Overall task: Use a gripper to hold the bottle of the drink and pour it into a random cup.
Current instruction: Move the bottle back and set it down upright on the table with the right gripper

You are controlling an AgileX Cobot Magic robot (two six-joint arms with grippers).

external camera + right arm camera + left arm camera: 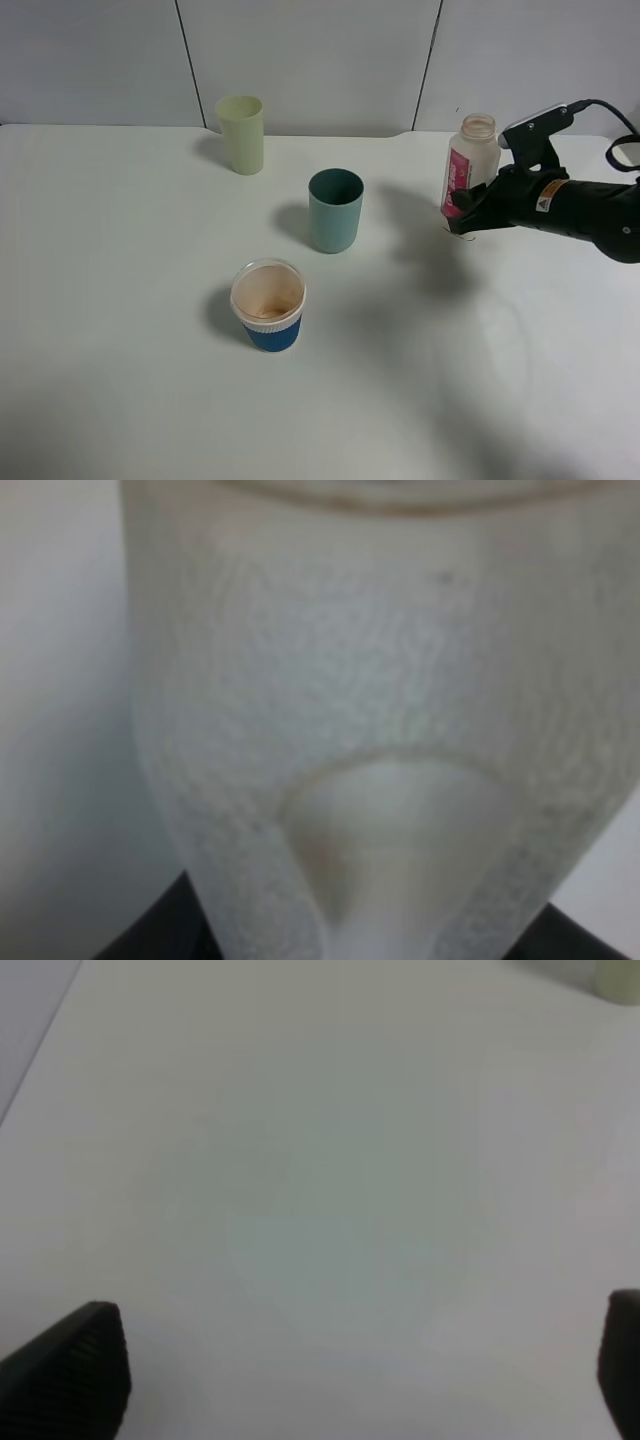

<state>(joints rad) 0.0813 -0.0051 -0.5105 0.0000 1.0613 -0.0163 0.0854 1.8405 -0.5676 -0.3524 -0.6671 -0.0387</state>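
Note:
My right gripper [466,212] is shut on the lower part of the bottle of the drink [471,160], a clear bottle with a pink-red label and an open wide neck. It holds the bottle upright above the table, to the right of the teal-green cup [335,210]. The bottle's frosted body [380,740] fills the right wrist view. The left gripper's black fingertips [75,1375] stand wide apart over bare white table, holding nothing. The left arm is out of the exterior high view.
A taller pale yellow-green cup [241,133] stands at the back left. A blue-sleeved paper cup [268,304] with a brown-stained inside stands in front of the teal cup. The white table [120,300] ends at a grey wall behind.

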